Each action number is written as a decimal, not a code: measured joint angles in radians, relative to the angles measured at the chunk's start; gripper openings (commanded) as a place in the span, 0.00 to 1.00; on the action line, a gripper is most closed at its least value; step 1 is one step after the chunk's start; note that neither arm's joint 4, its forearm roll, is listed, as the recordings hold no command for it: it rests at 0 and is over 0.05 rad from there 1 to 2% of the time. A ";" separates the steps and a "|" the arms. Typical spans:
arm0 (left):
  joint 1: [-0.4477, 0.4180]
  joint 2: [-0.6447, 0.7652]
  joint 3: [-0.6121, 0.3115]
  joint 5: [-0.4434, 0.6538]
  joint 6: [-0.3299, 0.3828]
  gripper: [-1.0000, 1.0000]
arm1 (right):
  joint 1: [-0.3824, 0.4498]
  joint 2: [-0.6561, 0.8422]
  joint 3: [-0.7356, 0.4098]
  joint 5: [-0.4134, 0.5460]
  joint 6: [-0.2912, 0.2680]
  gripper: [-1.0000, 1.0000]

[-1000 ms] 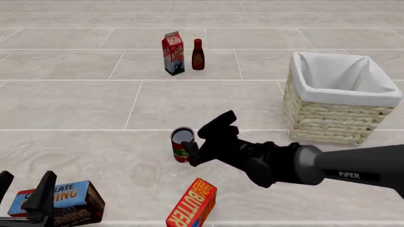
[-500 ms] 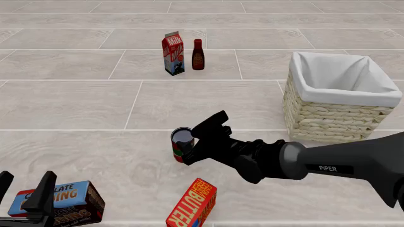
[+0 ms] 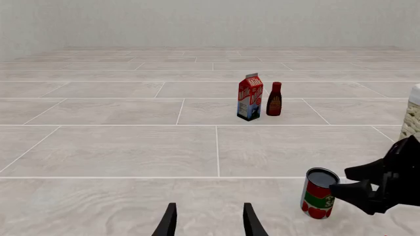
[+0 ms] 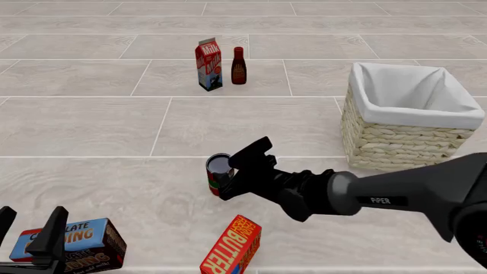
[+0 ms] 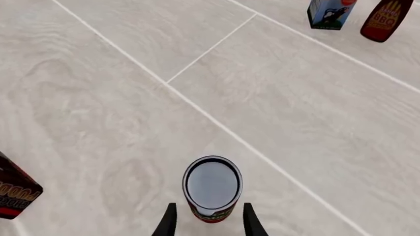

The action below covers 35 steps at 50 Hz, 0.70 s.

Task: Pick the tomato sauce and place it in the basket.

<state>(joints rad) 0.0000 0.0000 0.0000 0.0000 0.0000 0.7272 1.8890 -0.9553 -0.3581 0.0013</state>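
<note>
Nearest, the left gripper [image 4: 31, 231] hangs spread above the chocolate box [image 4: 72, 245], unmoved. Beside it the butter box [image 4: 232, 246] lies tilted. The right gripper [image 4: 237, 170], spread, has slid closer around the can [image 4: 218, 174], fingers [image 5: 169, 221] flanking it. The basket [image 4: 407, 117] stands to the right; milk carton [image 4: 208, 64] and bottle [image 4: 238, 65] are farthest.

Bare floor — can [image 4: 218, 174] to basket [image 4: 396, 145]
</note>
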 measured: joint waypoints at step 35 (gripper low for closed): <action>0.000 0.000 0.000 0.000 0.000 1.00 | -0.004 0.069 -0.031 -0.021 0.010 1.00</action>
<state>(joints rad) 0.0000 0.0000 0.0000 0.0000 0.0000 0.7228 1.9577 -0.9858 -0.3788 0.0114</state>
